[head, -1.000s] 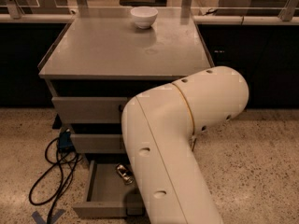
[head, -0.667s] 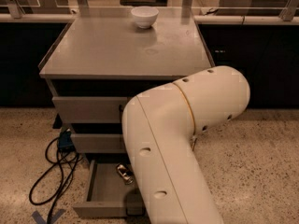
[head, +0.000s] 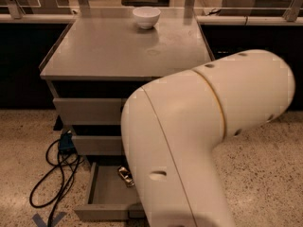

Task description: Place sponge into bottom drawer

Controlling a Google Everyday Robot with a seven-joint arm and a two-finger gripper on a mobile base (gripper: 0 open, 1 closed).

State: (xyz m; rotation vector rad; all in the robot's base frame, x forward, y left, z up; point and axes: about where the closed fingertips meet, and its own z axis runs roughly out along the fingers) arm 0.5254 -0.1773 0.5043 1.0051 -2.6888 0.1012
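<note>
Inside the pulled-out bottom drawer [head: 106, 193], only a small yellowish object [head: 125, 176] shows at the edge of the arm [head: 203, 141]. Whether the gripper is apart or closed cannot be told. The drawer floor lies directly beneath and to the left of the object. The sponge is hidden. Above the object, the two upper drawers [head: 87, 110] sit closed. Far above and behind it, a white bowl [head: 146, 17] stands on the cabinet top [head: 94, 51]. Left of it, black cables [head: 54, 174] lie on the floor.

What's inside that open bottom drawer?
The bottom drawer shows bare grey floor and a small yellowish object. The arm hides the rest; no sponge visible.
</note>
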